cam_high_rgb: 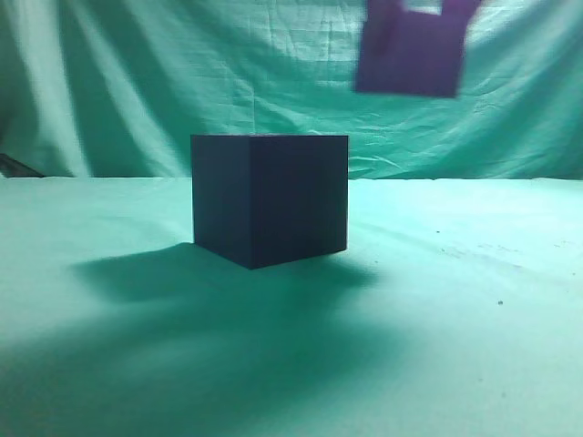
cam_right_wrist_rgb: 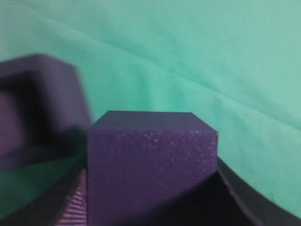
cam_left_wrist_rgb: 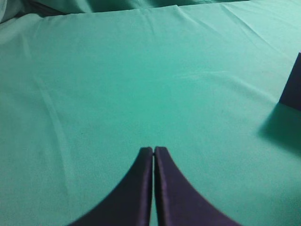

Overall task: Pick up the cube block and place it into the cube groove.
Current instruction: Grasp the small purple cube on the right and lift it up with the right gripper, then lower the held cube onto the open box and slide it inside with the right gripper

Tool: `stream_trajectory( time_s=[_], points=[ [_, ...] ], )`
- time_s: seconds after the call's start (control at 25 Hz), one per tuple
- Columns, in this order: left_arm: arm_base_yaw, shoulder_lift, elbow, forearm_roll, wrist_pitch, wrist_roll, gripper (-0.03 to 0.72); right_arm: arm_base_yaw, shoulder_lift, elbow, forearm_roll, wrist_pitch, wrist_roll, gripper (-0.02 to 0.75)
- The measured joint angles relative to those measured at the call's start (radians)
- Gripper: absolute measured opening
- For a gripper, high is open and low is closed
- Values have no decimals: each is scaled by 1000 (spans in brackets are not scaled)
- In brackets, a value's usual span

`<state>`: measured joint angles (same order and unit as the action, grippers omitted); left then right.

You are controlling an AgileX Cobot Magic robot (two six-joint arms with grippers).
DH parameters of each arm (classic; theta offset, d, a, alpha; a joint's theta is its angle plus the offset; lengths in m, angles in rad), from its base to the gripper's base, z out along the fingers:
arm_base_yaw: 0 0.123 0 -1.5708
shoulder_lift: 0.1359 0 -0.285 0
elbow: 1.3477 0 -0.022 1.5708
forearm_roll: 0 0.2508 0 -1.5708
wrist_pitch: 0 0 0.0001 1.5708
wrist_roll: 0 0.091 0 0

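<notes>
On the green cloth (cam_high_rgb: 474, 300) sits the cube groove (cam_high_rgb: 269, 196), its opening upward to receive; above and right, the right gripper (cam_right_wrist_rgb: 150, 202) clamps the cube block (cam_high_rgb: 410, 55) aloft to clear its rim; left gripper (cam_left_wrist_rgb: 154, 151) idles closed, empty

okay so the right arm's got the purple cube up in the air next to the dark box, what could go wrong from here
1. The cube block hangs above and right of the cube groove, not over it. Released now, it would probably land on the green cloth.
2. The right wrist view shows the groove's opening off to the left. Lowering the block misaligned or rotated could catch its corner on the rim.
3. The right gripper seems to hold the block low, so it might tilt on contact.
</notes>
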<state>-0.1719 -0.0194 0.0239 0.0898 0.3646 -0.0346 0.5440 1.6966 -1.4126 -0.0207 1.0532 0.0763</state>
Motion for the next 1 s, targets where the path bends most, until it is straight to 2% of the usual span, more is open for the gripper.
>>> stream_trajectory(
  time_s=[0.2,0.32,1.0],
  points=[
    [0,0,0,0,0,0,0,143,0,-101,22,4,-35,430],
    [0,0,0,0,0,0,0,192,23,-131,27,-9,-37,430],
    [0,0,0,0,0,0,0,212,197,-202,46,24,-95,430]
  ],
)
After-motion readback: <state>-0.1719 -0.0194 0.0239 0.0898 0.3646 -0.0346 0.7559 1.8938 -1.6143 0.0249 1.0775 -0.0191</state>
